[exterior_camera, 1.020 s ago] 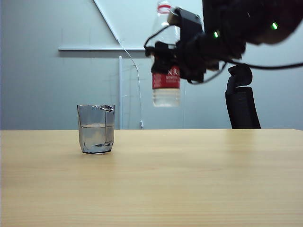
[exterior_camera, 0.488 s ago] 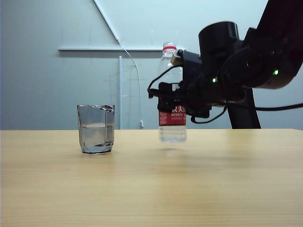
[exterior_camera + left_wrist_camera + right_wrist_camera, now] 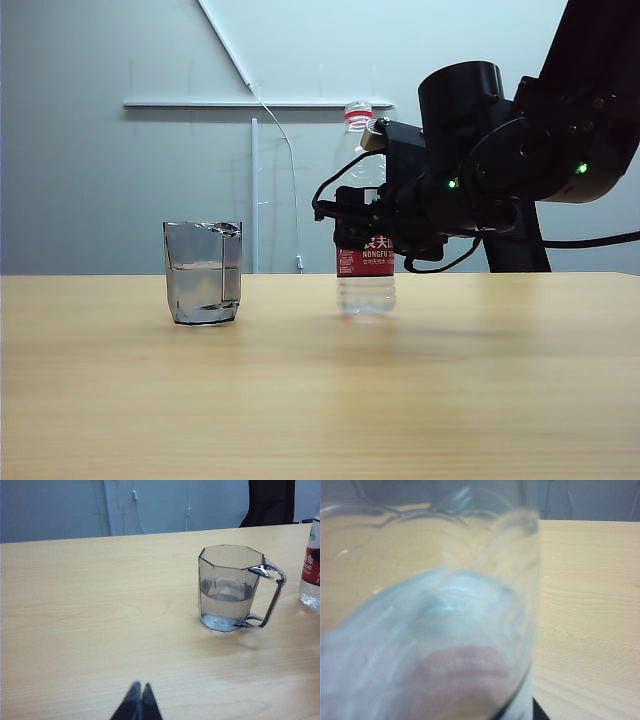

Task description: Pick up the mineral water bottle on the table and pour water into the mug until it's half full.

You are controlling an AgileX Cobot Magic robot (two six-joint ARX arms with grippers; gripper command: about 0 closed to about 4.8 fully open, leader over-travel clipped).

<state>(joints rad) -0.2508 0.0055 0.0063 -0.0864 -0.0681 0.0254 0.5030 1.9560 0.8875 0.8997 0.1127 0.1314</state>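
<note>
Mug [image 3: 203, 272] left on table [image 3: 320, 400], about half full of water [image 3: 226, 589]; pouring looks done. Right gripper [image 3: 366, 222] clamped on bottle [image 3: 365, 262], upright, base at tabletop right of mug. Left gripper [image 3: 139, 706] pinched closed, empty, near. Release remains.

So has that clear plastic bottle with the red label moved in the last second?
Yes. The clear plastic bottle, held in the right hand, came down, and its base now meets the pale wooden table.
</note>
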